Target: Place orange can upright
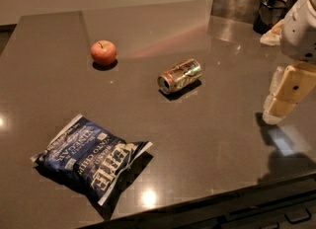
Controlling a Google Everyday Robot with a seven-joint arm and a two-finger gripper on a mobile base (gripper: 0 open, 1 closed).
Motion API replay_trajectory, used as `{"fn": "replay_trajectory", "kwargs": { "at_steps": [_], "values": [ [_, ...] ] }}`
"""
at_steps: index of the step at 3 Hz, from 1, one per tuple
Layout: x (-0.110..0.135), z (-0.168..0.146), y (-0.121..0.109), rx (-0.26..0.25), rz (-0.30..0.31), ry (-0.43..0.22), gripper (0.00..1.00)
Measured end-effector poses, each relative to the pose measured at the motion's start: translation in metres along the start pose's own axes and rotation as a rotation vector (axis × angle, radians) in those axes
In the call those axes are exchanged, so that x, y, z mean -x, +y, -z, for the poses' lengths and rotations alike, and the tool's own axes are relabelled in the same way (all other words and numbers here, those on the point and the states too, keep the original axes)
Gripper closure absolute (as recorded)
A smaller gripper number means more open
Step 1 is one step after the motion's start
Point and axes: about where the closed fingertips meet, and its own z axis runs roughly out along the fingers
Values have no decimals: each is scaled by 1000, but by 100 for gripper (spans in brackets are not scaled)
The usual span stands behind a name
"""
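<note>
**Can lying on its side, hand waiting off to its right**

The orange can [179,75] is lying on its side near the middle of the counter [212,139]. Its silver rimmed top is facing toward the near left and its body is angling away to the far right. It is resting on its curved wall, so I'd guess a sideways nudge would set it rolling. The standing-up part of the job is not yet done.

The hand [279,107] is hanging to the right of the can, well apart from it, above the counter and throwing a shadow just beneath itself. It is carrying nothing that I can see. It is set wide.

The apple [103,52] is sitting to the left of the can and a little farther back, well apart. The blue chip bag [91,161] is lying to the can's near left, also well apart. Neither is standing between the can and the hand, so I'm judging that a reach from the right would meet the can first.
</note>
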Motion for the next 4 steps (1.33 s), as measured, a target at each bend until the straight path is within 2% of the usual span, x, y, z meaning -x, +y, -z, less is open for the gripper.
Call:
{"fn": "replay_trajectory", "kwargs": {
  "at_steps": [1,2,3,4],
  "values": [
    [0,0,0,-2,1,-1,0],
    [9,-7,-13,-12,57,-10,0],
    [30,-32,-45,-16,211,-43,0],
    [44,-50,-62,-17,324,-67,0]
  ]
}}
